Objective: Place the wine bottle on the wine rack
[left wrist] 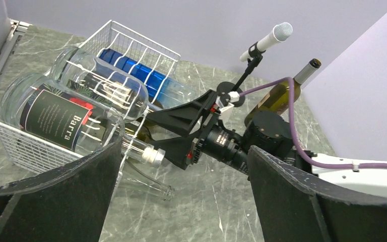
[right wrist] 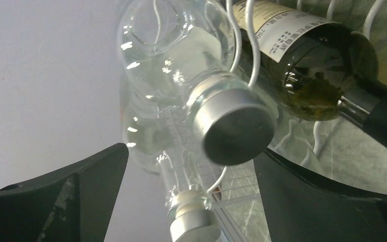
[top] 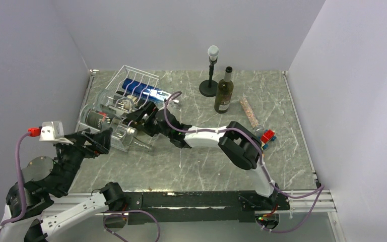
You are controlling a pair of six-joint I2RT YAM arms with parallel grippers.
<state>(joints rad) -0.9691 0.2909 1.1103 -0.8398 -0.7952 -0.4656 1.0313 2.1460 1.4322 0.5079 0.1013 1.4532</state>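
Right claw (right wrist: 192, 148) is spread wide open at the neck end of the wine rack (left wrist: 30, 146), gripping nothing. A clear bottle (right wrist: 171, 45) has its silver cap (right wrist: 234, 128) sitting between the fingers, and the green wine bottle (right wrist: 302, 55) lies on the rack just beside it. Left claw (left wrist: 184, 148) hangs open and empty near the rack's corner.

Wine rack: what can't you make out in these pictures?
Top view: the right gripper covers the middle of the wine rack's right side and bottle necks there.
Left wrist view: the left gripper blocks the rack's near edge.
Right wrist view: the green bottle's neck runs off the right edge.
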